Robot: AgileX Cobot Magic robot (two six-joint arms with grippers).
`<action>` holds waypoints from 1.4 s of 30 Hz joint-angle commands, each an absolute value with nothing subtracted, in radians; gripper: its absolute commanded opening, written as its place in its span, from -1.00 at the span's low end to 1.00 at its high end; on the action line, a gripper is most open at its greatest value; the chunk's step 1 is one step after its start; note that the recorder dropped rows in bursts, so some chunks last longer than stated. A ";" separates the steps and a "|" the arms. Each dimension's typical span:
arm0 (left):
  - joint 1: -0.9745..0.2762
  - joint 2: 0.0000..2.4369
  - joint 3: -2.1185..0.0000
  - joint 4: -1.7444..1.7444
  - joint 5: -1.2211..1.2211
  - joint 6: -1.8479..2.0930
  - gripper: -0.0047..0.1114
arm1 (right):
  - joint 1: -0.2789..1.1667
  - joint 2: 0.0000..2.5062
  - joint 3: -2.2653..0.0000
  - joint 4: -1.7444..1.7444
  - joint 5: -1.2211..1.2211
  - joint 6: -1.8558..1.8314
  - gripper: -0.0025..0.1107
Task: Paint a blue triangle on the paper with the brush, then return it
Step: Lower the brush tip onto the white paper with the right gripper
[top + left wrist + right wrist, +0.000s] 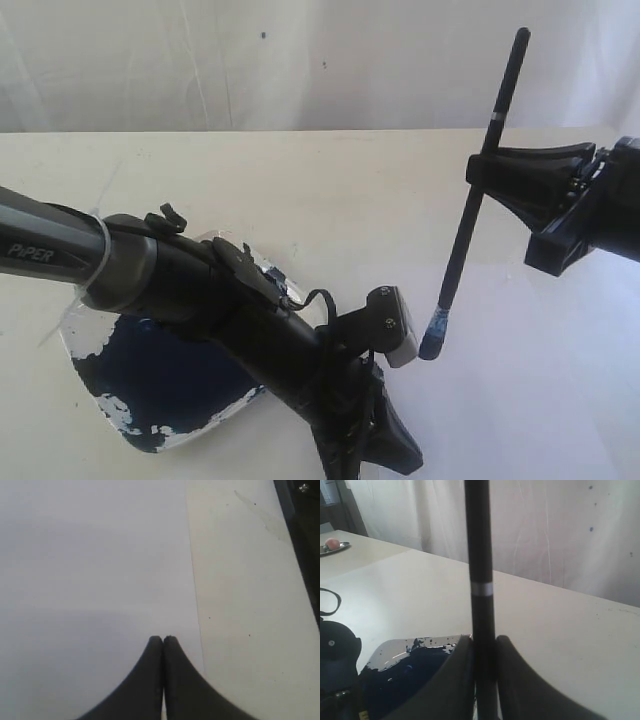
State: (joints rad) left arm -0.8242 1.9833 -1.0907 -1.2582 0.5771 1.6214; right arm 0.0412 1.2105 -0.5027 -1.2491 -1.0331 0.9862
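Black fingers of the left gripper (162, 641) sit pinched together with nothing between them, down at the near edge of the table (240, 605) and right over the paper (90, 570). Whether they press on the sheet or hover just above it, I cannot tell. And that paper is clean: plain white as far as its edge, not a stroke on it, so no blue triangle to report. A little further in, toward the near left corner, the paint dish (70, 335) lies under the left arm, its dark paint pool (170, 385) spread wide. Now the brush (465, 235): it stands nearly upright, leaning slightly, right of the table's middle, and its tip (434, 338) is wet with blue and low over the surface, touching or just clear, too close to call. Higher up the handle the right gripper (482, 170) is clamped on it, fingers snug on either side below the silver band. Beyond, only the far edge and a white curtain (300, 60). So my read: pick-up done, paint loaded, and all three sides of the triangle yet to come, plus the return of the brush.
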 commanded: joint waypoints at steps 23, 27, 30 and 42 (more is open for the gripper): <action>-0.830 2.015 -1.095 -1.267 0.588 1.786 -0.92 | 0.039 1.214 -0.499 -1.249 -1.064 0.972 -0.96; -0.830 2.015 -1.095 -1.259 0.588 1.782 -0.92 | 0.039 1.214 -0.499 -1.249 -1.064 0.972 -0.96; -0.830 2.015 -1.095 -1.247 0.588 1.772 -0.92 | 0.039 1.214 -0.499 -1.249 -1.064 0.972 -0.96; -0.830 2.015 -1.095 -1.240 0.586 1.767 -0.92 | 0.039 1.214 -0.499 -1.249 -1.064 0.972 -0.96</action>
State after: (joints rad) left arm -0.8242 2.0171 -1.0907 -1.2365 0.5696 1.7721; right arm 0.0412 1.2130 -0.5027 -1.2496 -1.0506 0.9806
